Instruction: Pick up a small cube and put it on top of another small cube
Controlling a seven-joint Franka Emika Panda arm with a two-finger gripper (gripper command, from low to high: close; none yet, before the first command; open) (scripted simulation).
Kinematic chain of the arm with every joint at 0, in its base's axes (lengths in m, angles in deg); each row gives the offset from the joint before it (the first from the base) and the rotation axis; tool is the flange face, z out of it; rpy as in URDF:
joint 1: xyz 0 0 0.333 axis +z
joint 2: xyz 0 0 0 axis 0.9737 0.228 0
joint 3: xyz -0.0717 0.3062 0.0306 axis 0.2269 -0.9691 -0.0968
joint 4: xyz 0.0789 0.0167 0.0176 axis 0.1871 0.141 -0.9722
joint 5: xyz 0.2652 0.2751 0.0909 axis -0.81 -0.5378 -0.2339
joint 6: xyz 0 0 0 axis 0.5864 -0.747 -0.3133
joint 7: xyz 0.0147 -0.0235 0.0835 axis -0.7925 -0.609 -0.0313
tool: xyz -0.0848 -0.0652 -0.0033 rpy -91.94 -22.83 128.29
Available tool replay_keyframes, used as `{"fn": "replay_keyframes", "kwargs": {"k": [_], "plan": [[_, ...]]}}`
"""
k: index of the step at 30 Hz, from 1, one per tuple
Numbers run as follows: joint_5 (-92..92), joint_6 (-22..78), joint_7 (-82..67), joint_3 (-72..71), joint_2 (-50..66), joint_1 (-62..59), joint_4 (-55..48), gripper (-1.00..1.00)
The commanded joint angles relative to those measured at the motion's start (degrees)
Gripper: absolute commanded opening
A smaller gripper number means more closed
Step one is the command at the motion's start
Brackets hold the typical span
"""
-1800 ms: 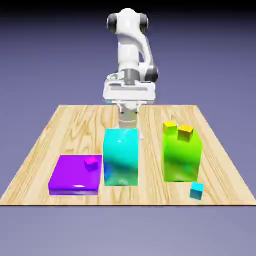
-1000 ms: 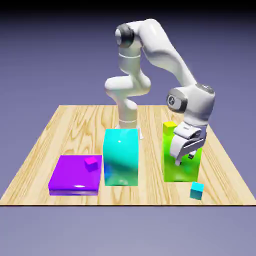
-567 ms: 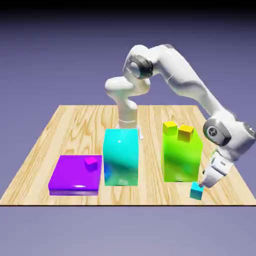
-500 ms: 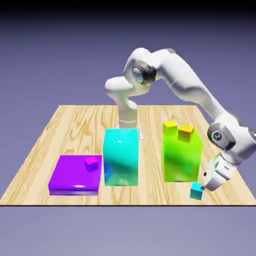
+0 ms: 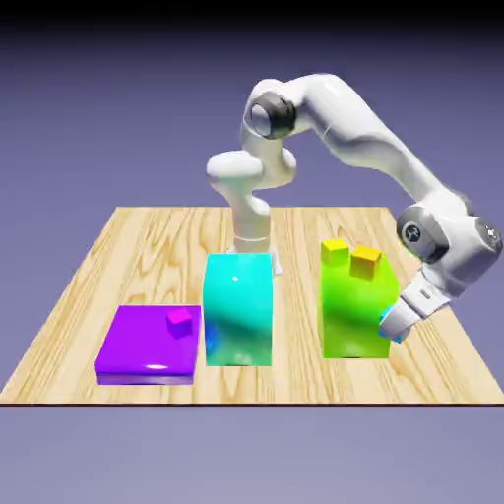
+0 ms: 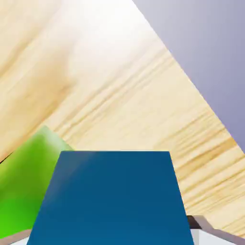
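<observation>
The small cyan cube (image 5: 385, 317) has left its spot on the table in front of the green block and now hangs in the gripper (image 5: 392, 328), raised off the wood beside that block's edge on the exterior view's right. The white arm (image 5: 364, 128) has risen with it since the frame of half a second ago, when the fingers were down at the cube.

The gripper is closed on the cube, which fills the space between the fingertips in the hand view, its near face dark blue there and hiding much of the grip. In the exterior view, the white hand covers most of the cube, leaving only slivers of bright blue in sight against the tall green block (image 5: 356, 310).

Atop the green block sit two more small cubes: a yellow one (image 5: 336, 252) at its far corner on the exterior view's left, and an orange one (image 5: 365, 262) just beside it, toward the exterior view's right. Well apart from the green block, on the exterior view's left, stands a tall cyan block (image 5: 238, 310); farther left of the green block lies a flat purple slab (image 5: 148, 345) bearing a tiny magenta cube (image 5: 179, 322). All the blocks rest on the wood-grain table (image 5: 295, 379).
</observation>
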Motion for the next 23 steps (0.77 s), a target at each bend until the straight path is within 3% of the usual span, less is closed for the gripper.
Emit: {"fn": "replay_keyframes", "kwargs": {"k": [1, 14, 19, 20, 23], "plan": [[-1.94, 0.79, 1.96, 0.33, -2.08, -0.35, 1.00, -1.00], [-26.36, 10.04, 24.87, 4.30, -26.58, -4.41, 12.82, -1.00], [-27.28, 0.34, 23.87, 3.55, -27.27, -3.56, 23.19, -1.00], [-27.28, 0.34, 23.87, 3.55, -27.27, -3.56, 23.19, 1.00], [-26.91, 4.22, 24.27, 3.85, -26.99, -3.90, 19.05, 1.00]]}}
